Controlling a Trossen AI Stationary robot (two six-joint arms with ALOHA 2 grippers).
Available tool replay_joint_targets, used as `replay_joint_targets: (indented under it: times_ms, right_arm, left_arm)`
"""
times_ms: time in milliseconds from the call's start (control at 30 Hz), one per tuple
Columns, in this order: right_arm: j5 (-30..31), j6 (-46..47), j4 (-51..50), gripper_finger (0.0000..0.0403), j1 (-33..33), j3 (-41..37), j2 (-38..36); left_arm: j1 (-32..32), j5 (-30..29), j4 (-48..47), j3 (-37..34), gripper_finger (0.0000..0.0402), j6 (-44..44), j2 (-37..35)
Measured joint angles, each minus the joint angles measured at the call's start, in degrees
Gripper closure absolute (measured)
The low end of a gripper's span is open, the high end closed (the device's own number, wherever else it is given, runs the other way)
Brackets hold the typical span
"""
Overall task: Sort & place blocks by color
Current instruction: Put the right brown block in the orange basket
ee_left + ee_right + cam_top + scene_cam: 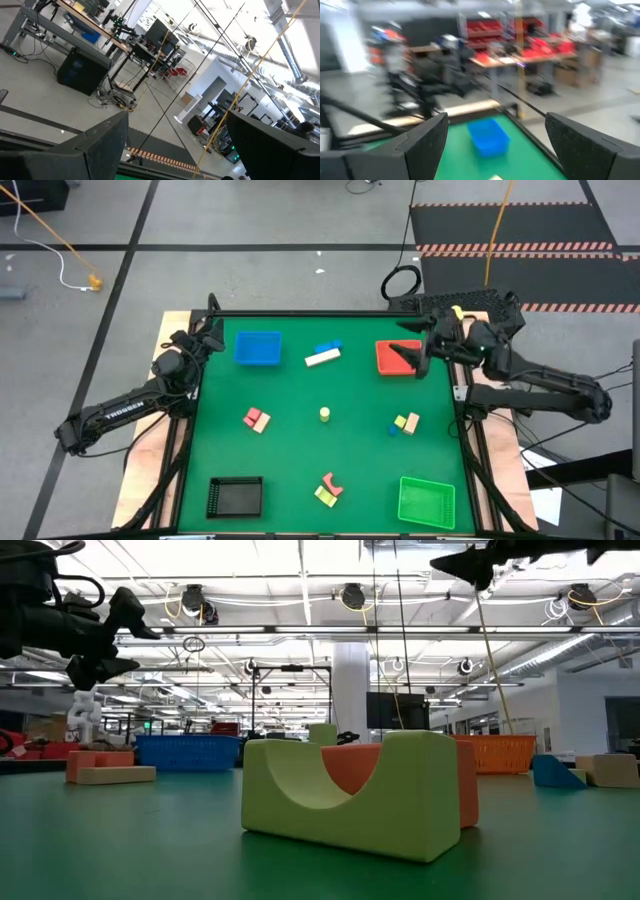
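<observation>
Left gripper (212, 340) hangs just left of the blue tray (257, 348), jaws apart, empty. Blocks (257, 419) lie scattered on the table (300, 455), mostly below that tray. Right gripper (410, 352) hangs far right of it, jaws apart. Blocks look light, rigid; pinch flat sides.

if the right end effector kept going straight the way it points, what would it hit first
Probably the blue tray. The right end effector, open over the red tray, faces across the table toward it. It seems raised, so it may pass above the cream bar between them.
</observation>
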Motion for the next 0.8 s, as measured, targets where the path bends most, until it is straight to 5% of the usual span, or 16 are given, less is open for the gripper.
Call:
replay_joint_targets:
  times_ms: [233,500,800]
  right_arm:
    - [12.9,13.2,-25.4,0.0078,0.0,10.0,3.4]
    - [6.8,25.1,-37.5,0.0078,2.1,18.7,13.6]
    - [4.0,47.5,-70.2,0.0078,1.9,22.9,22.3]
  left_arm:
    - [0.0,0.0,0.0,0.0,0.0064,0.0,0.0]
    - [0.0,0.0,0.0,0.0,0.0064,0.0,0.0]
    - [0.0,0.0,0.0,0.0,0.0064,0.0,0.0]
